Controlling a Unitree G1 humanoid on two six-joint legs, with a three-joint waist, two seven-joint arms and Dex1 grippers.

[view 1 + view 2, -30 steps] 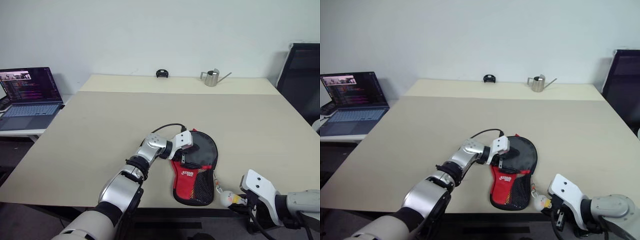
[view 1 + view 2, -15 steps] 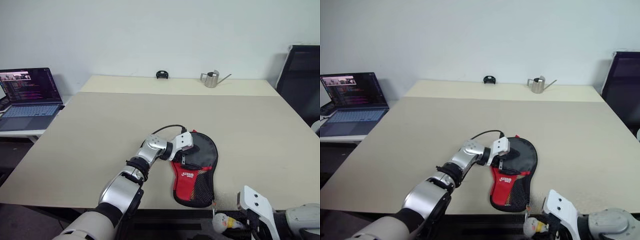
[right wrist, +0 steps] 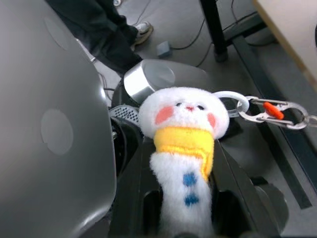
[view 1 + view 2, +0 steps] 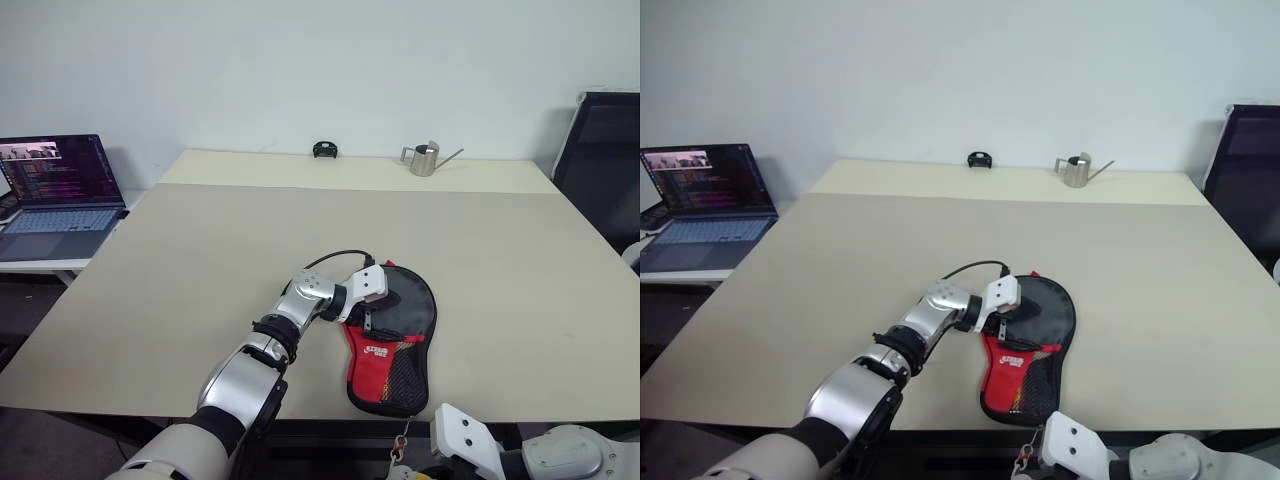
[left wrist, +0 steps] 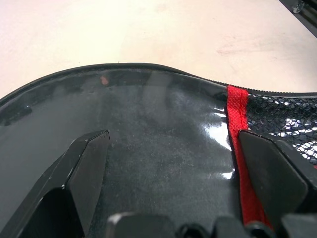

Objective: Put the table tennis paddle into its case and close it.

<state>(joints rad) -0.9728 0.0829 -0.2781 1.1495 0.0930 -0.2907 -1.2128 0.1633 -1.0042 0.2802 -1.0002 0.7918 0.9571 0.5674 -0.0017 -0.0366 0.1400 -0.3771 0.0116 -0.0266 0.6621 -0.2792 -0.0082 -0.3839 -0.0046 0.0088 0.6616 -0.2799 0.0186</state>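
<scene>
The right gripper, clamped on a small plush charm in white with a yellow scarf, has drawn back below the near edge of the table, where a second ago it sat at table level just right of the case. A ring and metal clip link the charm to a thin chain hanging from the case's bottom end, so the pull appears to be hauling the zipper along the edge, likely the closing stroke of the task. The left gripper rests with its jaws spread wide on the black upper panel of the case, holding nothing between them but seemingly pinning the pouch flat; it has not moved. The case lies in the same spot near the front edge, red panel and mesh pocket toward the robot. The table tennis paddle cannot be made out and is presumably inside. How far the zipper has run cannot be told.
</scene>
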